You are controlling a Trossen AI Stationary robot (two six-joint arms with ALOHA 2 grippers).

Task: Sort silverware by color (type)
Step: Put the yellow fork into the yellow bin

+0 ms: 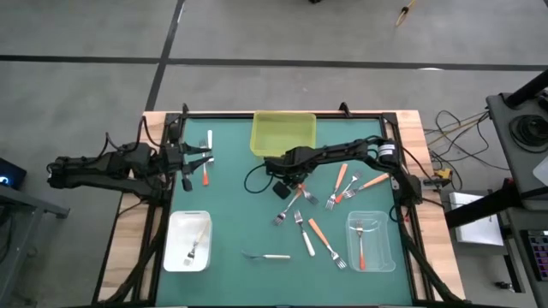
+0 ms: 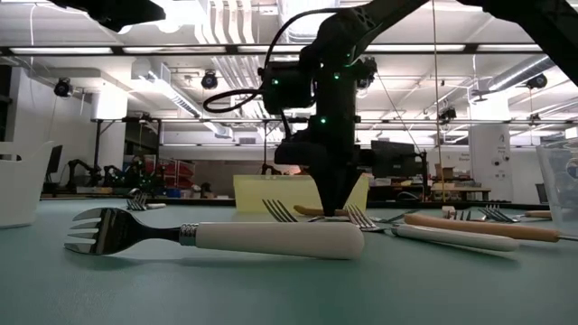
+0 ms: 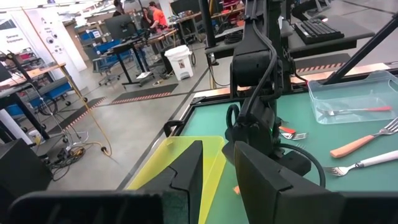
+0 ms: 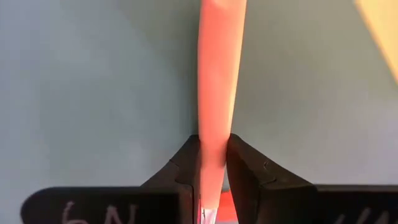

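The right tool (image 4: 212,163) pinches the handle of an orange-handled fork (image 4: 217,74) lying on the green bench (image 1: 231,222) beside the yellow bin (image 1: 283,134). The left tool (image 3: 217,174), fingers slightly parted and empty, hovers over the bench's left side.

Even overhead light on the table, backlit and dark at table level.

Rows of bright ceiling strip lights (image 2: 172,86) glare in the low view, leaving the dark jointed robot arm (image 2: 325,117) a near silhouette (small green lamps glow on it). The white-handled metal fork (image 2: 226,236) lying closest is sharp, the room behind softer. In the right wrist view the red-orange plastic fork handle (image 4: 219,81) is blurred.
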